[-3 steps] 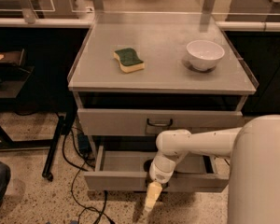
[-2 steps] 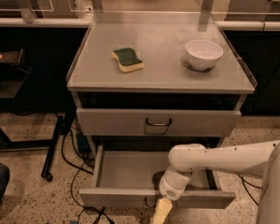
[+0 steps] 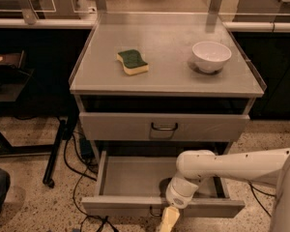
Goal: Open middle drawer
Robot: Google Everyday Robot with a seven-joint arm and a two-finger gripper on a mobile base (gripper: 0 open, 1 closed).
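Speckled floor (image 3: 24, 129) surrounds a grey metal table (image 3: 169, 79) with a dark bench to its left. A green-topped sponge (image 3: 132, 62) lies left of centre on the top. A white bowl (image 3: 211, 56) stands near the right edge, well apart from the sponge.

Below the table's front edge you see a dark gap, then a shut drawer front (image 3: 111, 126) with its loop handle (image 3: 164, 126) at the centre. Under that is the middle drawer (image 3: 130, 178). It stands pulled well out past the front edge, with its empty grey floor showing and its front panel near the bottom of the view.

Your arm (image 3: 232, 166) reaches in from the right and bends down over the drawer's front lip. The pincer (image 3: 168, 219) hangs at the centre of that front panel, low in the view. You cannot tell how far it is open, or whether it has hold of the handle there.

By the look of it, the opening itself is largely done, since most of the drawer's depth seems exposed. What remains is probably a little more pull, if any travel is left, then backing clear.
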